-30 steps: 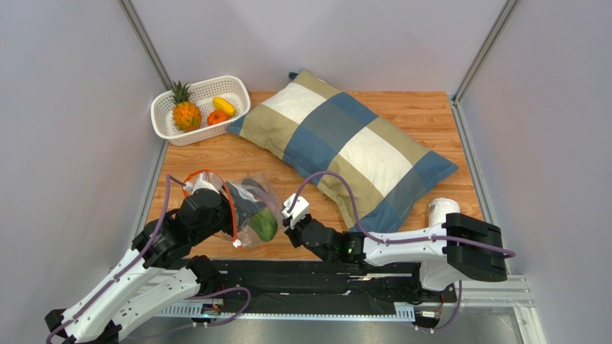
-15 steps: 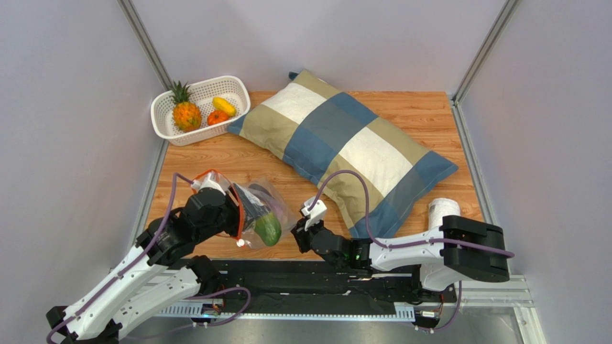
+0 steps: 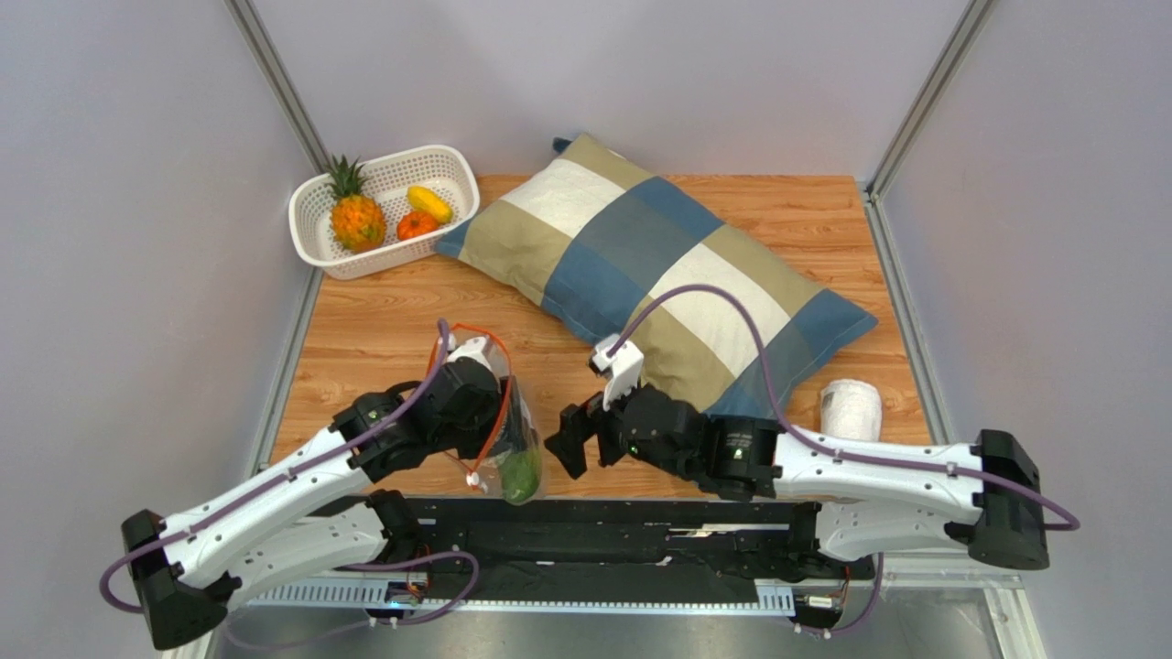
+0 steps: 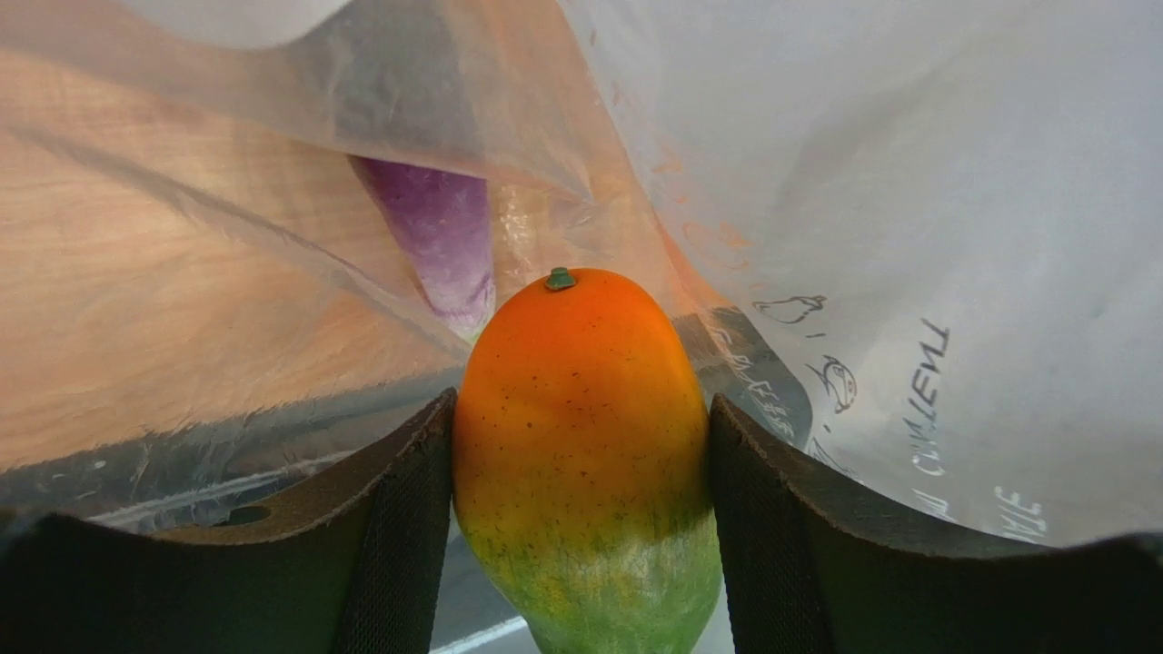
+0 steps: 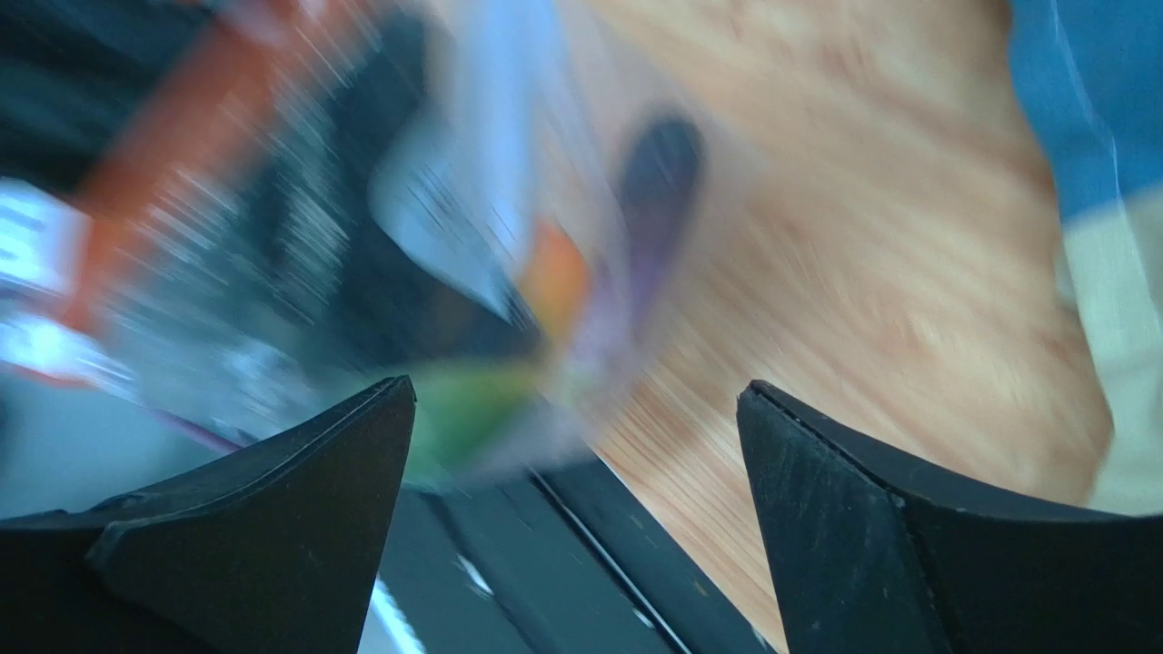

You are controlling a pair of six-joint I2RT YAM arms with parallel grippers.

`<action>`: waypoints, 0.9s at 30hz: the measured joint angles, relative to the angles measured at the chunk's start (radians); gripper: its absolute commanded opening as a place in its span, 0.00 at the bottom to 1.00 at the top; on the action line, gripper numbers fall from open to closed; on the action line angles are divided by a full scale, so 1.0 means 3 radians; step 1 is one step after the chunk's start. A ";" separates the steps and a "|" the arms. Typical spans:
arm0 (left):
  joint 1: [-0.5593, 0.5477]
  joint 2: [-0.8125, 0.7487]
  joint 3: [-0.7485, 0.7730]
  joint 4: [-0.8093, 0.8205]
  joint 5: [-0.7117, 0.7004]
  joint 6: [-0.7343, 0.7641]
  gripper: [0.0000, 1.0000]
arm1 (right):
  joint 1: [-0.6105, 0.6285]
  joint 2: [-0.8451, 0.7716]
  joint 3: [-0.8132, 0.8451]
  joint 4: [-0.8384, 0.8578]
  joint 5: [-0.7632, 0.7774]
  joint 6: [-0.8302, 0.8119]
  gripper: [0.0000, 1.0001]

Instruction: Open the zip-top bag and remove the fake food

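The clear zip-top bag [image 3: 506, 416] with its orange-red zip strip [image 3: 498, 389] hangs round my left gripper [image 3: 498, 437], near the table's front edge. That gripper reaches inside the bag and is shut on a green-orange mango [image 4: 584, 450], both pads [image 4: 404, 532] pressed on its sides. A purple eggplant [image 4: 444, 243] lies deeper in the bag. My right gripper [image 3: 575, 442] stands open just right of the bag, holding nothing. Its wrist view is blurred; the bag [image 5: 410, 259] shows ahead of the open gripper [image 5: 575, 409].
A white perforated basket [image 3: 447, 176] at the back left holds a pineapple [image 3: 356, 217], an orange-red round fruit [image 3: 417, 225] and a yellow piece [image 3: 429, 202]. A checked pillow [image 3: 660, 275] covers the middle and right. A white roll [image 3: 849, 407] stands at the right.
My left arm has carried the bag to the right and toward the front edge. The right gripper has gone from shut to open, and it has risen a little.
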 measured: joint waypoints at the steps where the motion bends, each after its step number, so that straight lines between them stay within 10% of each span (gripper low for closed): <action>1: -0.0099 0.0053 0.0000 0.0001 -0.0060 0.0019 0.00 | -0.0027 -0.0029 0.0182 -0.0046 -0.0055 0.0005 0.94; 12: -0.0806 0.0206 0.0097 -0.0023 -0.0731 -0.0013 0.00 | -0.0526 0.0277 0.0984 -0.0292 -0.0661 0.0271 0.85; 18: -0.0977 0.0362 0.0123 -0.0136 -0.0975 -0.0127 0.00 | -0.0521 0.0526 0.1141 -0.0437 -0.0846 0.0340 0.62; 25: -0.1129 0.0364 0.0126 -0.0248 -0.1152 -0.0179 0.00 | -0.0573 0.0533 0.1153 -0.0329 -0.1030 0.0504 0.00; 27: -0.1183 0.0345 0.0127 -0.0259 -0.1191 -0.0158 0.00 | -0.0655 0.0529 0.1158 -0.0313 -0.1033 0.0496 0.00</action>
